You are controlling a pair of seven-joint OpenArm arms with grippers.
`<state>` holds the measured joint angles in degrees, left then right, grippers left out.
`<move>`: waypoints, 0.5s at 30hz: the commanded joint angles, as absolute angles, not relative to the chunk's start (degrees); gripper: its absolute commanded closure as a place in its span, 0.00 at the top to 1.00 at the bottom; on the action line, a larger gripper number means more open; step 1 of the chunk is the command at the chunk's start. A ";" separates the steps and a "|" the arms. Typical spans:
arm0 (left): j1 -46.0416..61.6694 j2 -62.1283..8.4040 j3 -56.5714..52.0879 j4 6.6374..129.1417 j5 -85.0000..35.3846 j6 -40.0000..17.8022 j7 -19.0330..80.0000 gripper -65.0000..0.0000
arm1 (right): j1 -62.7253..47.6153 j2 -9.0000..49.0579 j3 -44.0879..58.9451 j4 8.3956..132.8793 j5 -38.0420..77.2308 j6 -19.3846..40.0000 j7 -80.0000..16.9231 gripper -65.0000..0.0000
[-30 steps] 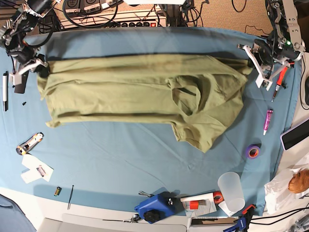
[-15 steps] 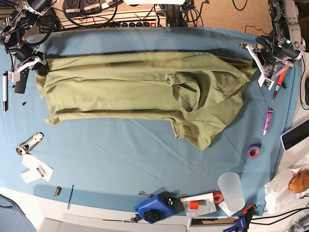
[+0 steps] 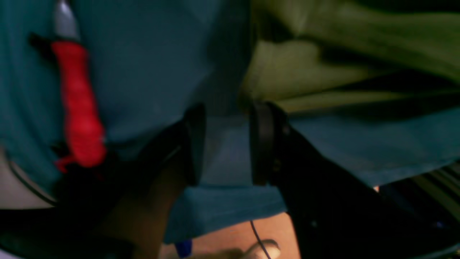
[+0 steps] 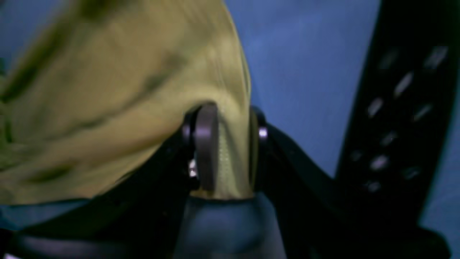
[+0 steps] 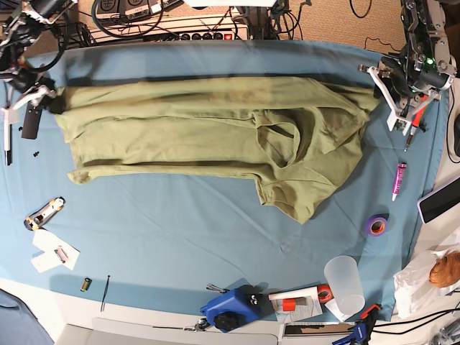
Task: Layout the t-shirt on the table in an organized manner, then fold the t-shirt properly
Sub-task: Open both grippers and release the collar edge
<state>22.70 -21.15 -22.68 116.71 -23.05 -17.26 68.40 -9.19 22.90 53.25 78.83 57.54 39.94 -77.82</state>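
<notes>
the large olive-green soft cotton short-sleeved t-shirt (image 5: 208,136) lies spread sideways across the far half of the wide table covered with light blue cloth (image 5: 180,237). its body is mostly flat, with long creases. near the right end of the base view the fabric is bunched, with a raised fold and one flap hanging toward the near side.

left gripper (image 3: 224,144): positioned at the t-shirt's end on the right of the base view, just off the fabric edge. in the left wrist view its jaws stand apart with only blue cloth between the black pads (image 3: 264,144); the shirt edge begins just beyond the tips. nothing is held. a red-handled tool (image 3: 77,108) lies on the cloth beside it.

right gripper (image 4: 224,147): positioned at the opposite end of the t-shirt, at the far left corner in the base view. in the right wrist view a hemmed edge of the fabric passes between the two round dark pads (image 4: 206,144). the jaws stand partly apart; the blurred view does not show whether they press on the fabric.
</notes>
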 commanded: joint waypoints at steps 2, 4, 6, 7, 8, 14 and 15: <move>22.52 -22.09 -23.18 119.83 -22.72 -16.99 66.52 0.34 | -8.51 25.12 54.78 80.60 59.05 40.00 -76.73 0.23; 22.52 -22.09 -23.18 121.27 -22.72 -16.99 65.47 0.34 | -8.54 25.32 55.31 81.03 59.16 40.00 -76.66 0.23; 22.52 -22.09 -23.18 122.10 -22.41 -16.99 64.51 0.34 | -8.54 25.41 55.31 81.06 59.13 40.00 -76.53 0.23; 22.52 -22.09 -23.18 122.30 -21.58 -16.99 63.75 0.34 | -8.51 25.39 55.29 81.06 59.16 40.00 -76.20 0.23; 22.52 -22.09 -23.18 122.48 -20.43 -16.99 62.65 0.34 | -8.38 25.41 55.31 81.06 59.16 40.00 -75.83 0.23; 21.76 -22.09 -23.18 124.77 -9.15 -14.48 60.38 0.34 | -4.40 25.41 55.64 81.08 59.13 40.00 -75.40 0.23; 21.74 -22.09 -23.18 125.45 -7.29 -13.28 60.27 0.34 | -3.33 25.41 55.61 81.08 59.13 40.00 -75.37 0.23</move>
<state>22.02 -21.43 -22.83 124.33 -7.42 -13.39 61.19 -3.81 23.77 55.29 80.03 57.67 39.94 -76.66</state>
